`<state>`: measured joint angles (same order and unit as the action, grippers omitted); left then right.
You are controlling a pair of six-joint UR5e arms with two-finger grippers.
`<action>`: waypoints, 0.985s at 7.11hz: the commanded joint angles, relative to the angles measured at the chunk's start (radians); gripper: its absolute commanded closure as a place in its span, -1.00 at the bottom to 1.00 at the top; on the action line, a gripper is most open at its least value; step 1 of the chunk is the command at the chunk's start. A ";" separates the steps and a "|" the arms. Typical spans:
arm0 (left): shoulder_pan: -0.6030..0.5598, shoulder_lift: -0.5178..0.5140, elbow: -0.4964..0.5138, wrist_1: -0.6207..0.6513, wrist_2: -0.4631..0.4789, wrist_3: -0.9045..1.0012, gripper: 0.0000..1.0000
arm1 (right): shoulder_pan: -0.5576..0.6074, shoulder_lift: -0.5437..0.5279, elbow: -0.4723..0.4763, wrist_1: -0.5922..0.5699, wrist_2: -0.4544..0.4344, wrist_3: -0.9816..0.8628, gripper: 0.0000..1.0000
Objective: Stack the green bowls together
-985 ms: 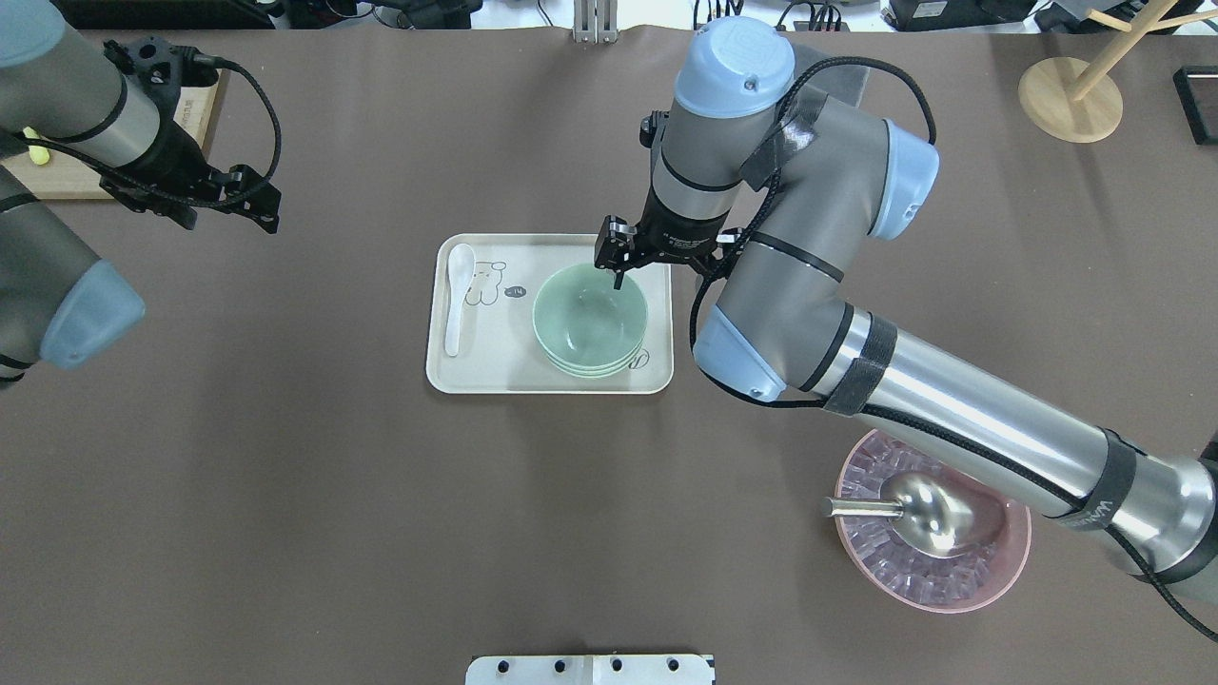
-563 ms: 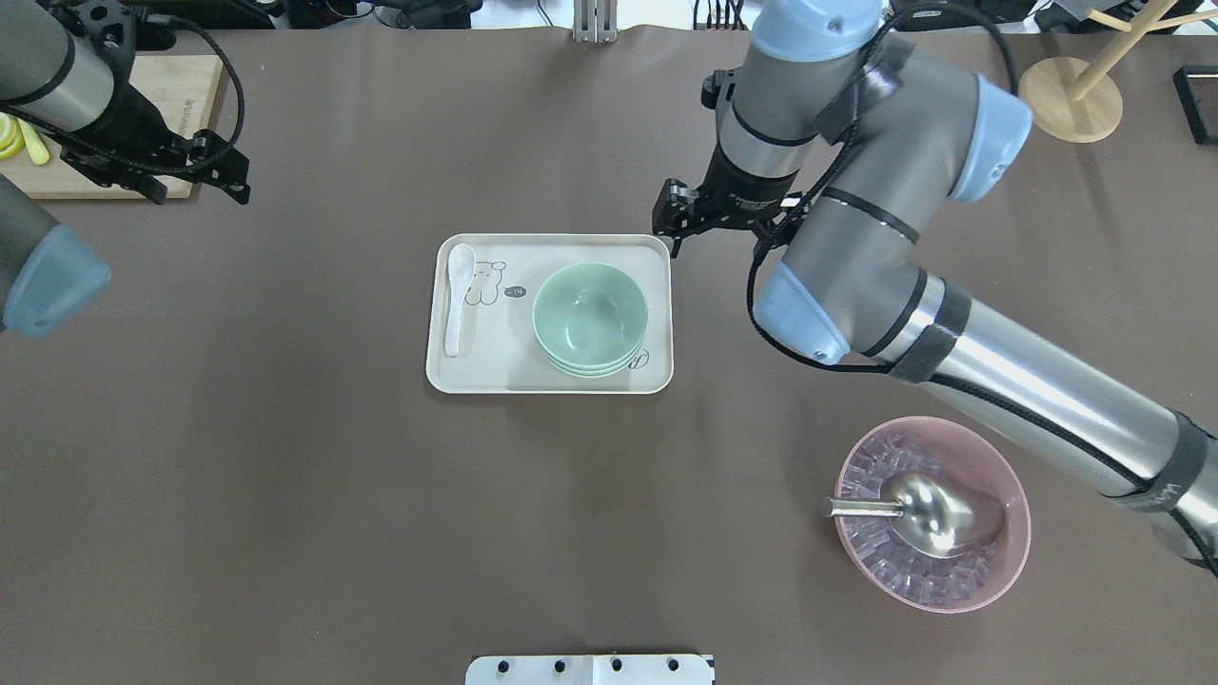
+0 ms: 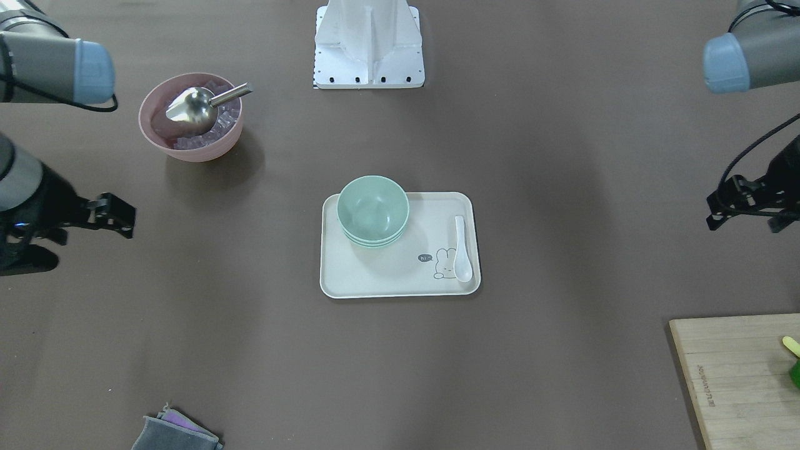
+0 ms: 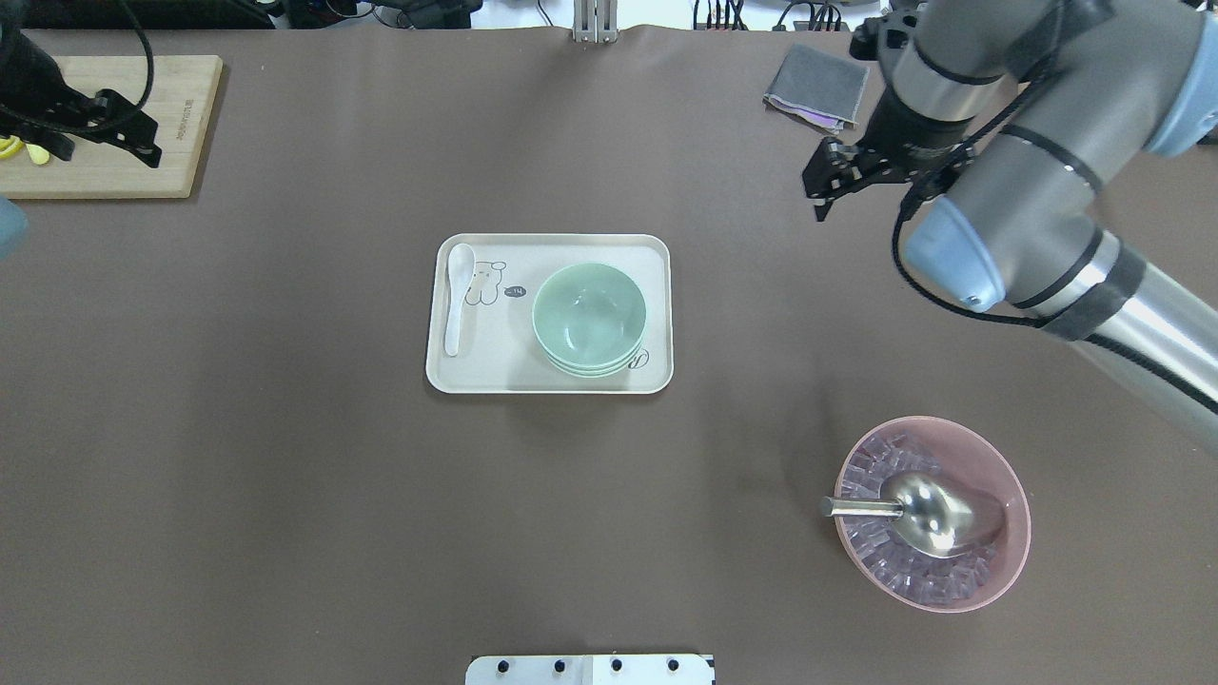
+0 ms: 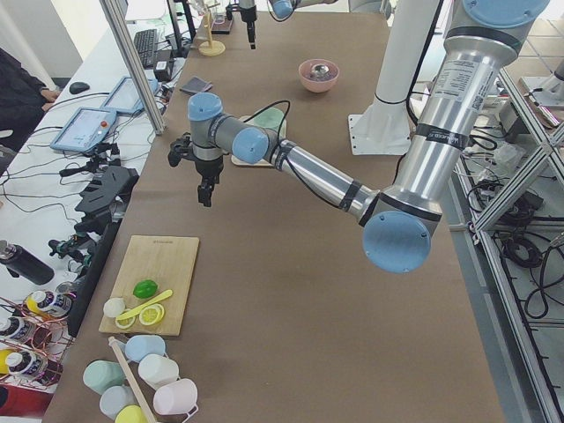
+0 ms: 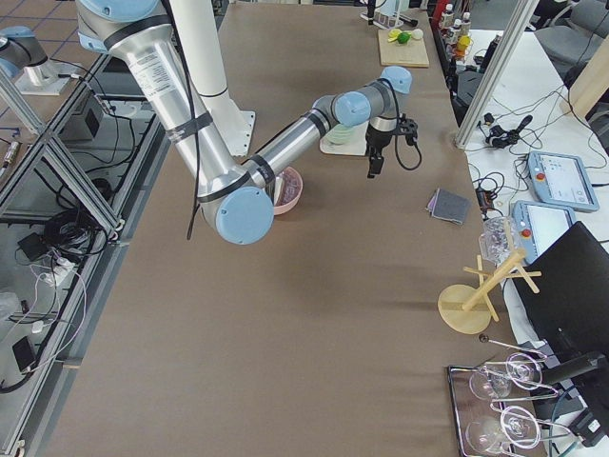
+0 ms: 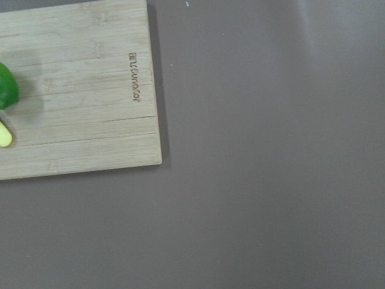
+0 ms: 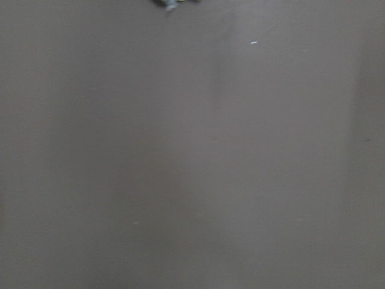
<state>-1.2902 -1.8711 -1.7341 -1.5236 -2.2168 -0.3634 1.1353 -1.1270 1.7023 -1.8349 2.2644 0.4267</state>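
My right gripper (image 4: 820, 202) has left the stacked green bowls (image 4: 590, 319), jaws apart, empty; left gripper (image 4: 148, 141) likewise, pulled back over the cutting board (image 4: 119, 166). The tray (image 3: 387, 281) reads "hi".

You're looking at two grey-and-silver arms with pale blue joint caps.
Black cable and tape bands are wrapping the right arm (image 4: 1037, 181), a printed label is showing on the left arm (image 5: 308, 169), and the left gripper (image 5: 205, 192) and right gripper (image 4: 822, 196) are showing black.
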 commanded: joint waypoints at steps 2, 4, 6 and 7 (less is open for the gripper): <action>-0.190 0.079 0.138 -0.006 -0.131 0.322 -0.95 | 0.243 -0.079 -0.240 0.073 0.030 -0.330 -1.00; -0.228 0.145 0.180 -0.018 -0.126 0.406 -0.95 | 0.329 -0.176 -0.317 0.243 0.067 -0.402 -1.00; -0.228 0.153 0.226 -0.095 -0.126 0.355 -0.95 | 0.392 -0.223 -0.329 0.238 0.096 -0.444 -1.00; -0.228 0.150 0.229 -0.095 -0.126 0.324 -0.95 | 0.409 -0.267 -0.322 0.246 0.106 -0.444 -1.00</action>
<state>-1.5179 -1.7217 -1.5184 -1.6051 -2.3424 -0.0031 1.5151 -1.3422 1.3776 -1.5995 2.3530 -0.0075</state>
